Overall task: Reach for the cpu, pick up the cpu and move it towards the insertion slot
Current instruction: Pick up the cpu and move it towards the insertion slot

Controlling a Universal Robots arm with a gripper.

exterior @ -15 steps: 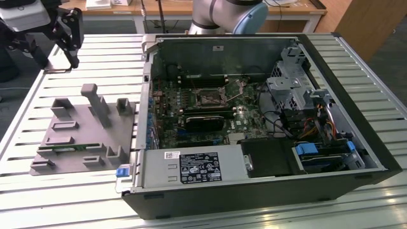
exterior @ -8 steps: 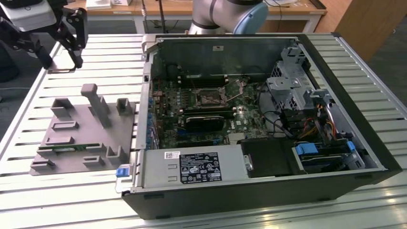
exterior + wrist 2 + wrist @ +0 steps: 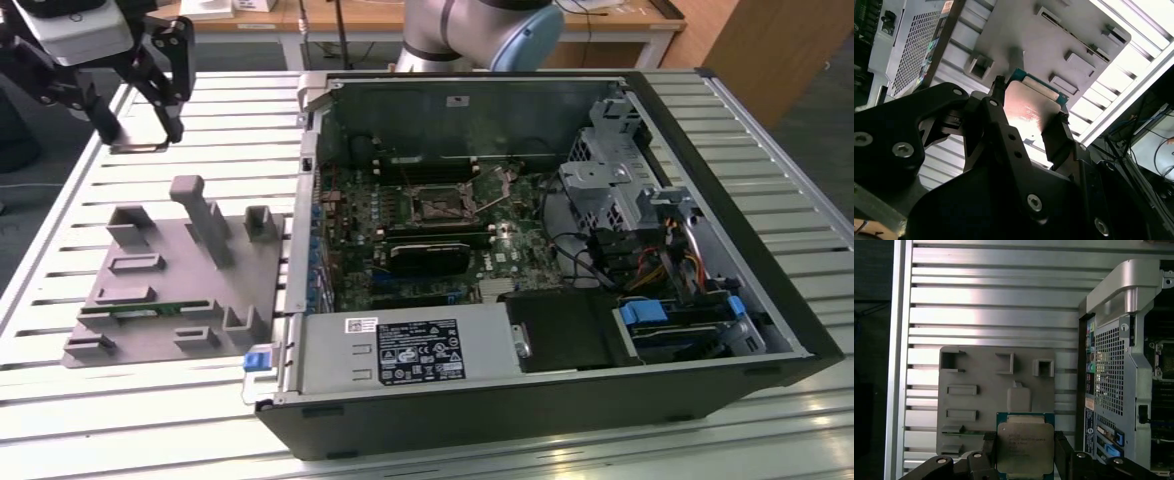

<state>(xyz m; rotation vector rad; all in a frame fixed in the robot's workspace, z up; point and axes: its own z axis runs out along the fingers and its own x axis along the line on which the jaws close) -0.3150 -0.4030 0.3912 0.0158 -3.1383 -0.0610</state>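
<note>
Both my fingers (image 3: 989, 446) pinch the cpu (image 3: 1025, 447) by opposite edges, its silvery top facing the first wrist camera and its underside showing in the second wrist view (image 3: 1030, 109). My gripper (image 3: 138, 138) hangs above the table (image 3: 80, 200), off the surface, toward the exterior view's left of the case (image 3: 534, 400). Under the chip lies the grey tray (image 3: 984, 405), flat on the slats, with a green memory stick (image 3: 956, 431) resting in one of its recesses. The slot (image 3: 441, 205) sits on the green board inside the open case, well apart from the chip I hold.
</note>
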